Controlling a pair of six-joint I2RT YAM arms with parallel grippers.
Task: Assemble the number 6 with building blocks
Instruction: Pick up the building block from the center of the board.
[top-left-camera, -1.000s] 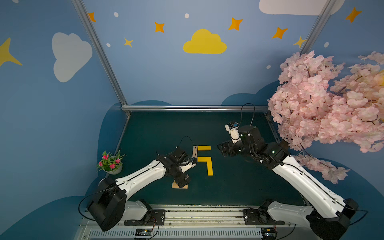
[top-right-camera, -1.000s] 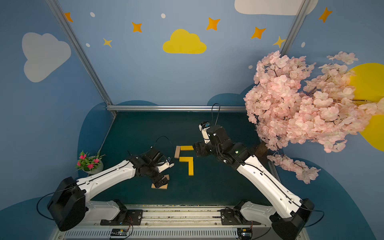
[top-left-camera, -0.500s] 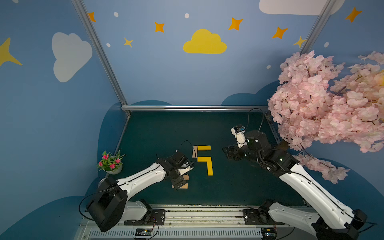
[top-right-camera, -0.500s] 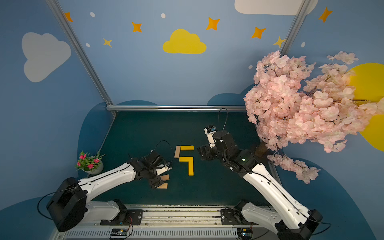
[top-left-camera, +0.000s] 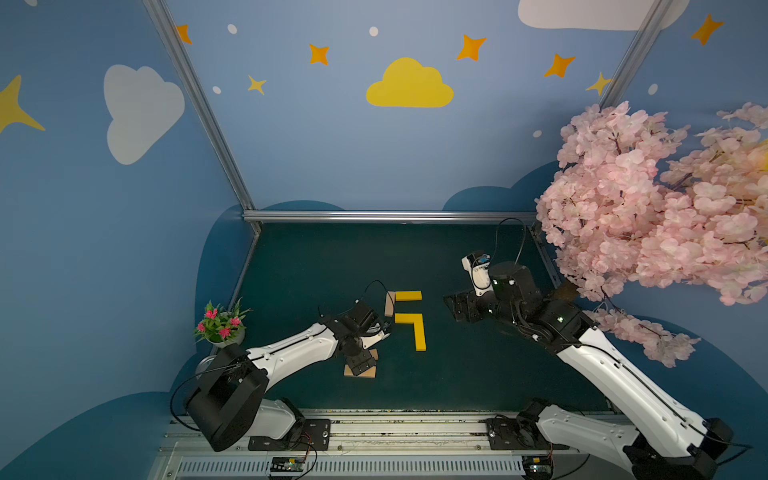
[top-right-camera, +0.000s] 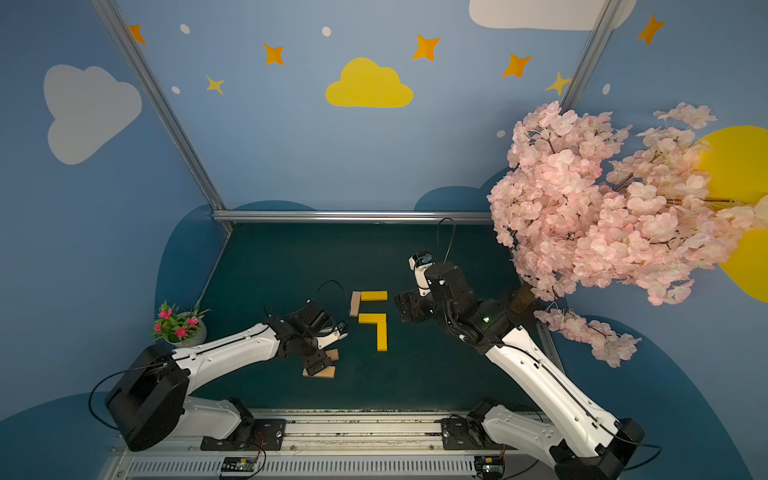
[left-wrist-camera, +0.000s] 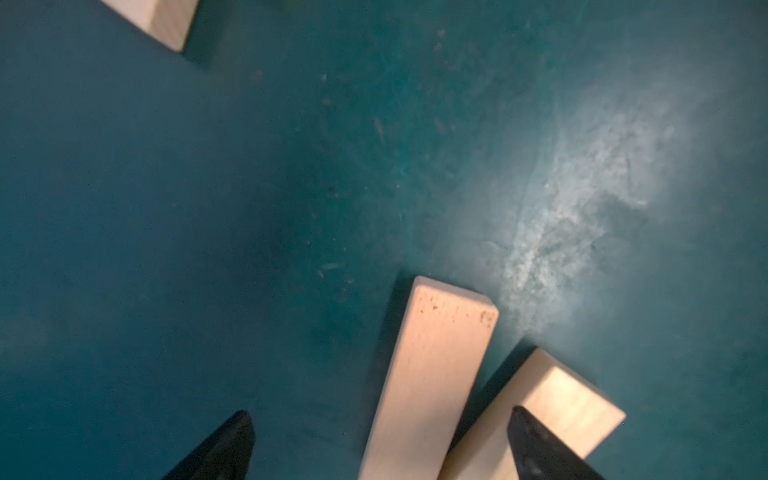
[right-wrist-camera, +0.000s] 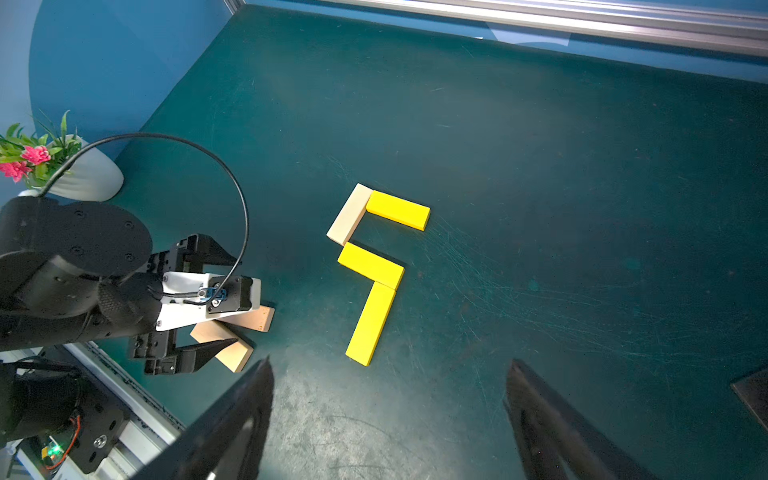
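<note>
1. The figure (top-right-camera: 372, 318) lies flat on the green mat (top-left-camera: 332, 266) with four blocks in it: a tan block (right-wrist-camera: 348, 214) as the upper left stroke, a yellow block (right-wrist-camera: 398, 210) touching its far end as the top, a second yellow block (right-wrist-camera: 370, 266) as the middle bar, and a third yellow block (right-wrist-camera: 371, 324) running down from that bar's right end; the lower left stroke and the bottom are missing
2. A spare tan block (left-wrist-camera: 432, 374) and its neighbour block (left-wrist-camera: 552, 399) lie close together at an angle, near the figure on its left-arm side and closer to the robot; whether one rests on the other I cannot tell
3. The left gripper (left-wrist-camera: 380, 432) hangs just above them, spread wide and holding nothing; one fingertip (left-wrist-camera: 224, 444) is over bare mat, the other fingertip (left-wrist-camera: 536, 444) over the neighbour block
4. The step looks like picking the spare tan block: turn or shift the wrist so both fingers meet mat, clamp the long sides near the middle, then lift straight up so the neighbour is not dragged
5. The right gripper (right-wrist-camera: 390, 374) hovers wide open and empty on the figure's right-arm side, apart from it
6. The only container, a flower pot (right-wrist-camera: 95, 178), stands well apart from the figure beyond the left arm and holds a plant (right-wrist-camera: 33, 153), no block
</note>
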